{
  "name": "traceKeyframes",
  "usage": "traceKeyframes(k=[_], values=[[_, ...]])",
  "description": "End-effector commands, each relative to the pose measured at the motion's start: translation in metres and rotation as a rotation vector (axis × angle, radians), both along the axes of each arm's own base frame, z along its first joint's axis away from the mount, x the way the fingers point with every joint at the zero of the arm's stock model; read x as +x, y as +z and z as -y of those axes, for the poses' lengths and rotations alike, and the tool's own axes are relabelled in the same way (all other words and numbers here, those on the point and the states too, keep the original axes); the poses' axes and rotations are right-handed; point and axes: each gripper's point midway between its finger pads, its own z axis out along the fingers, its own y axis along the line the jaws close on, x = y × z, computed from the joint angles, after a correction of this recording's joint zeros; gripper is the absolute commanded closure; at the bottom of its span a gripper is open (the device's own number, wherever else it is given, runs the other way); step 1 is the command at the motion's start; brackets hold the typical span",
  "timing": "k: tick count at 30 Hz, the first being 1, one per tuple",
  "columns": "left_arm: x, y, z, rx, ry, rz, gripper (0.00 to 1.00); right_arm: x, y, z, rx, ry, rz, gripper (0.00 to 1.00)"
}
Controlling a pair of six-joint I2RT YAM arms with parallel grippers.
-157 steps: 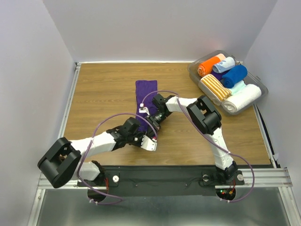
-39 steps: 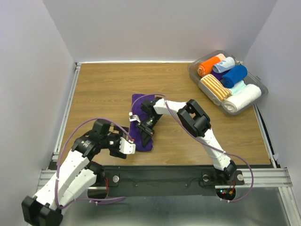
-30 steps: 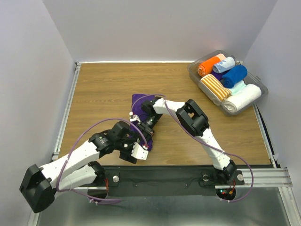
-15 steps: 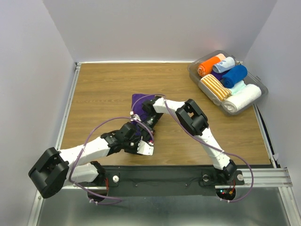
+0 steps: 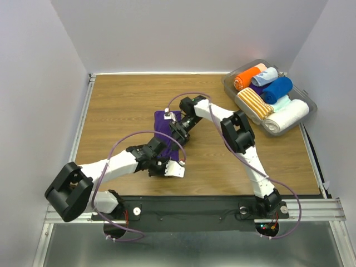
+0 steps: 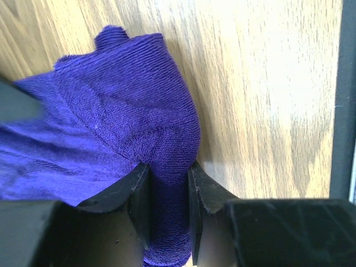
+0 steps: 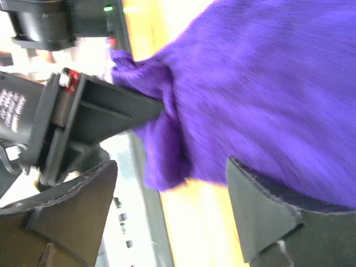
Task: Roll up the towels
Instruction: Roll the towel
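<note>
A dark purple towel [image 5: 163,123] lies bunched on the wooden table at centre. My left gripper [image 5: 166,158] is at its near end. In the left wrist view the gripper [image 6: 165,186] is shut on a thick fold of the purple towel [image 6: 111,117], cloth filling the gap between the fingers [image 6: 139,192]. My right gripper [image 5: 179,133] hovers at the towel's right side. In the right wrist view it [image 7: 167,211] stands open, its fingers [image 7: 261,208] wide apart, the purple towel [image 7: 256,78] still between them. A royal blue towel [image 5: 276,89] lies rolled in the bin.
A clear plastic bin [image 5: 307,115] at the back right holds orange [image 5: 245,78], striped [image 5: 255,103], pale blue and white [image 5: 286,115] rolls. The table's black near rail [image 6: 345,100] runs close beside the left gripper. Purple cables loop over both arms.
My left gripper has come in and shut on the towel's near end. My right gripper has let go of the towel, opened wide and drawn back toward the far side.
</note>
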Motion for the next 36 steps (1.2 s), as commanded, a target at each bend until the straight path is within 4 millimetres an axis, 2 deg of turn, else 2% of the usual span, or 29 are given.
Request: traceKeyframes(k=[1,2,4,5,7,9,10,11,12,13,14,15,17,18,19,22,26,31,32,36], values=[[-0.029,-0.005,-0.009,0.025,0.019,-0.226,0.96,0.041,0.048,0.008,0.047,-0.068,0.207,0.04],[-0.029,-0.008,-0.009,0.034,0.03,-0.268,0.96,0.047,0.062,0.011,0.064,-0.085,0.246,0.04],[-0.021,-0.002,-0.012,0.027,0.073,-0.327,0.95,0.054,0.076,0.019,0.071,-0.11,0.287,0.03],[-0.022,-0.005,-0.01,0.017,0.084,-0.385,0.89,0.062,0.076,0.029,0.051,-0.139,0.309,0.02],[-0.011,0.005,-0.008,-0.021,0.134,-0.453,0.88,0.069,0.092,0.042,0.028,-0.167,0.395,0.01],[-0.007,0.001,-0.009,-0.019,0.17,-0.543,0.86,0.072,0.098,0.057,-0.004,-0.186,0.444,0.01],[-0.001,0.009,-0.006,-0.03,0.184,-0.571,0.85,0.071,0.116,0.064,0.002,-0.198,0.504,0.0],[0.002,0.011,-0.007,-0.045,0.2,-0.611,0.85,0.076,0.118,0.074,-0.018,-0.215,0.549,0.0],[0.001,0.004,-0.008,-0.025,0.21,-0.663,0.85,0.077,0.122,0.08,-0.026,-0.227,0.582,0.0],[0.005,0.009,-0.008,-0.026,0.209,-0.688,0.85,0.073,0.115,0.091,-0.076,-0.239,0.601,0.0],[0.007,0.011,-0.007,-0.041,0.218,-0.722,0.85,0.07,0.135,0.098,-0.068,-0.26,0.672,0.0],[0.005,0.007,-0.013,-0.025,0.246,-0.79,0.85,0.067,0.131,0.103,-0.081,-0.272,0.706,0.0],[0.014,0.011,-0.01,-0.063,0.226,-0.821,0.86,0.067,0.138,0.114,-0.111,-0.309,0.79,0.0],[0.013,0.007,-0.011,-0.064,0.223,-0.867,0.86,0.064,0.162,0.117,-0.058,-0.332,0.886,0.0],[0.013,0.015,-0.008,-0.087,0.189,-0.887,0.86,0.057,0.156,0.121,-0.062,-0.331,0.886,0.0],[0.012,0.018,0.003,-0.107,0.162,-0.922,0.86,0.039,0.171,0.119,-0.009,-0.307,0.924,0.0],[-0.001,0.016,0.015,-0.087,0.086,-0.92,0.86,0.019,0.169,0.113,0.025,-0.256,0.929,0.0],[0.004,0.01,0.021,-0.095,0.123,-0.978,0.86,-0.003,0.14,0.103,-0.084,-0.109,1.05,0.0],[0.005,0.005,0.019,-0.089,0.136,-0.996,0.86,-0.018,0.132,0.093,-0.079,-0.033,1.077,0.0],[0.007,-0.005,0.018,-0.081,0.163,-1.036,0.86,-0.04,0.118,0.07,-0.079,0.079,1.147,0.04]])
